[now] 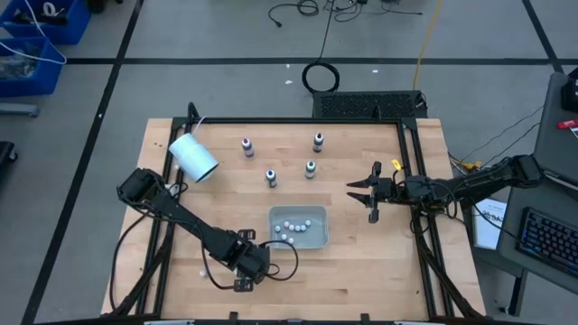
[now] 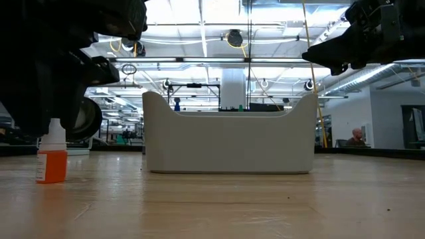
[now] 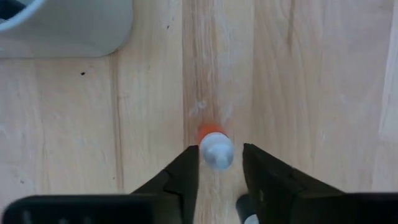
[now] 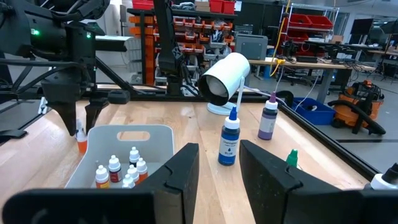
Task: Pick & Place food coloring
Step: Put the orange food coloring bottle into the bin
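Orange bottle stands on the table between the left hand's parted fingers, ungripped. Grasp step: close, then lift toward the tray. Right hand waits open beyond the tray.

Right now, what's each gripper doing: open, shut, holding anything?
Left gripper: open, fingers straddling the orange bottle, not clamped.
Right gripper: open, empty, facing the blue bottle.
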Action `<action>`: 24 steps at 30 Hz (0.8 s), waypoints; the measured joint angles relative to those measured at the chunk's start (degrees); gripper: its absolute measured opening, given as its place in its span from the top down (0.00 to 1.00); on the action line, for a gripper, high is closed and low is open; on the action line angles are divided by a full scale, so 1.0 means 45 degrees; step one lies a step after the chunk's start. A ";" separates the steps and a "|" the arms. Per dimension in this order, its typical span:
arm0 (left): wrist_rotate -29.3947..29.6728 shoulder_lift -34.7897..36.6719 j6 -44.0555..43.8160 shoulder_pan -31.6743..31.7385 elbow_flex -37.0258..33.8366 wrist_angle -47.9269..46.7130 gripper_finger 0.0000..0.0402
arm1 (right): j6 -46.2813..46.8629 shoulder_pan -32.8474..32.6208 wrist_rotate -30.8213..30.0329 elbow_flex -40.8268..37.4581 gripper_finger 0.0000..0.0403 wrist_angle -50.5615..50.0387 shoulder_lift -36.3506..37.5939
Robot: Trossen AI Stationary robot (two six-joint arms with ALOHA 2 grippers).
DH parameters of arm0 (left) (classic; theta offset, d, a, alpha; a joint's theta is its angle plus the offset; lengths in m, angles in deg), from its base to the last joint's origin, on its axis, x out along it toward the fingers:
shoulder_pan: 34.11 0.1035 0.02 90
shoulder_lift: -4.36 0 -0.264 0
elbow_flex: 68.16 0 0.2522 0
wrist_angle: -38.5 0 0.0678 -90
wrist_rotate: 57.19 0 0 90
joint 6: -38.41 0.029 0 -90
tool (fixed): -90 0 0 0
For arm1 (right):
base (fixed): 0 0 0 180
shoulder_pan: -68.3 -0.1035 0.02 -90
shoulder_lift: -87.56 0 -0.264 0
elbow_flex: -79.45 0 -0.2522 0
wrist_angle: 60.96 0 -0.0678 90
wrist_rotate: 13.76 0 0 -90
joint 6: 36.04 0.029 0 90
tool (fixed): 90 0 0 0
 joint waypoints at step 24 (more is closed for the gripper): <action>-0.0100 0.0024 0.0979 0.0155 0.0015 0.0109 0.89 | 0.0003 0.0000 0.0005 0.0000 0.74 0.0000 -0.0003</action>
